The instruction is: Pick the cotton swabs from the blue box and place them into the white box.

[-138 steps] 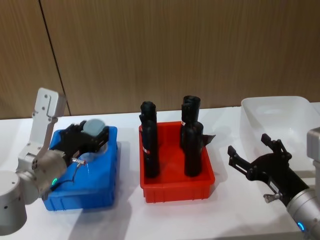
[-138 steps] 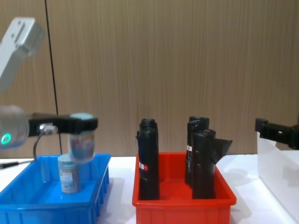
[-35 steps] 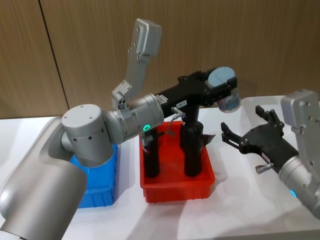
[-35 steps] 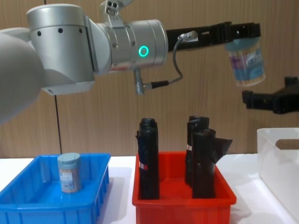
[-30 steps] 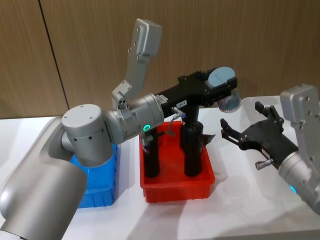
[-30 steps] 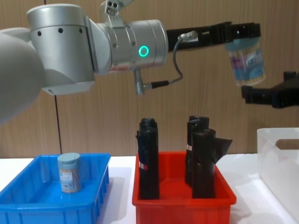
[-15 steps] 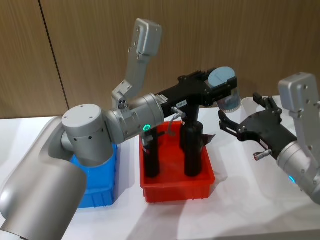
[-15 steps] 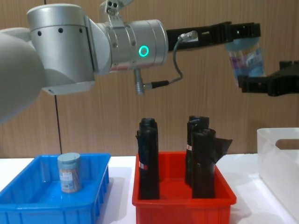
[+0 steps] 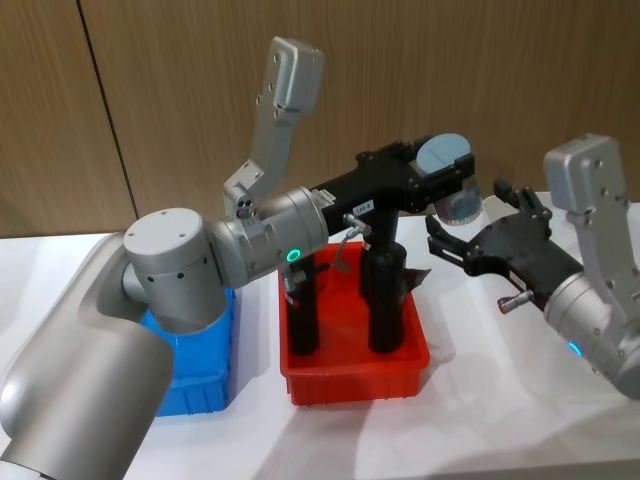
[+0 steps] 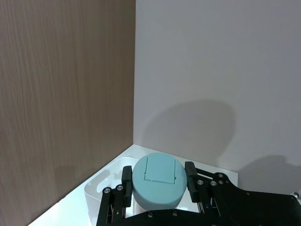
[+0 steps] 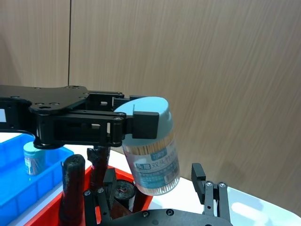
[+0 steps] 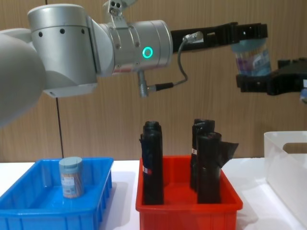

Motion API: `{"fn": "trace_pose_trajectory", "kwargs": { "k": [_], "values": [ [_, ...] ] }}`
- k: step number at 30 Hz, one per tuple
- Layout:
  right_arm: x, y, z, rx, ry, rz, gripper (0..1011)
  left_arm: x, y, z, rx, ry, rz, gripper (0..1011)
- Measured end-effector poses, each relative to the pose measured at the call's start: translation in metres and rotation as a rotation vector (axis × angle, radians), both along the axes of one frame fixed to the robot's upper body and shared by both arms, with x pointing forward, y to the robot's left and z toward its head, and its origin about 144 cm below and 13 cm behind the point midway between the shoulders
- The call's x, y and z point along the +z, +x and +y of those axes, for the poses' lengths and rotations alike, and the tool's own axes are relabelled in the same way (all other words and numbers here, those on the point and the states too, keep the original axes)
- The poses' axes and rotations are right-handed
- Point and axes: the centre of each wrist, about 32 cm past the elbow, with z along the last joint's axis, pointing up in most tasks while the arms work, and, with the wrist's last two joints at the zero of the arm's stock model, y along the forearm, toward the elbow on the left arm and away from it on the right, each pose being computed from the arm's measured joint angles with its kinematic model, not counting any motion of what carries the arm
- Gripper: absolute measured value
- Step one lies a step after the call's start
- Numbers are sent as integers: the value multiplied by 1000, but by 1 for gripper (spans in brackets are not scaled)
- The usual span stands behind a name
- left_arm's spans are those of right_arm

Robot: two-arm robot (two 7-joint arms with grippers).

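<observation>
My left gripper (image 9: 441, 183) reaches across above the red bin and is shut on a jar of cotton swabs (image 9: 461, 206) by its pale blue lid (image 10: 157, 181). The jar (image 12: 251, 58) hangs high in the air. Open, my right gripper (image 9: 470, 228) sits at the jar's lower half, its fingers (image 11: 211, 192) spread on either side of the jar (image 11: 153, 153) and not touching it. A second jar (image 12: 71, 177) stands in the blue box (image 12: 29, 211). The white box (image 12: 288, 165) stands at the right, below and behind the grippers.
A red bin (image 12: 187, 213) holds four upright black rolls (image 12: 152, 163) in the middle of the white table, directly under the left forearm. The left arm's body (image 9: 170, 280) covers much of the blue box (image 9: 195, 372) in the head view.
My right gripper has risen and moved left until its open fingers flank the held jar. The left arm and the jar have stayed still for the last second.
</observation>
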Motion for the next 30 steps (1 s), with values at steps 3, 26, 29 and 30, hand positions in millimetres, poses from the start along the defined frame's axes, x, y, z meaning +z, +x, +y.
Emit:
{"fn": "trace_pose_trajectory", "kwargs": {
  "k": [3, 26, 29, 30],
  "values": [
    [1, 1, 1, 9, -1, 1, 1002, 0, 0, 0, 0, 0, 0, 679],
    [5, 6, 3, 53, -9, -12, 650, 0, 0, 0, 0, 0, 0, 679],
    [5, 6, 4, 53, -6, -15, 639, 0, 0, 0, 0, 0, 0, 679],
    [5, 6, 4, 53, -6, -15, 639, 0, 0, 0, 0, -1, -1, 679]
  ]
}}
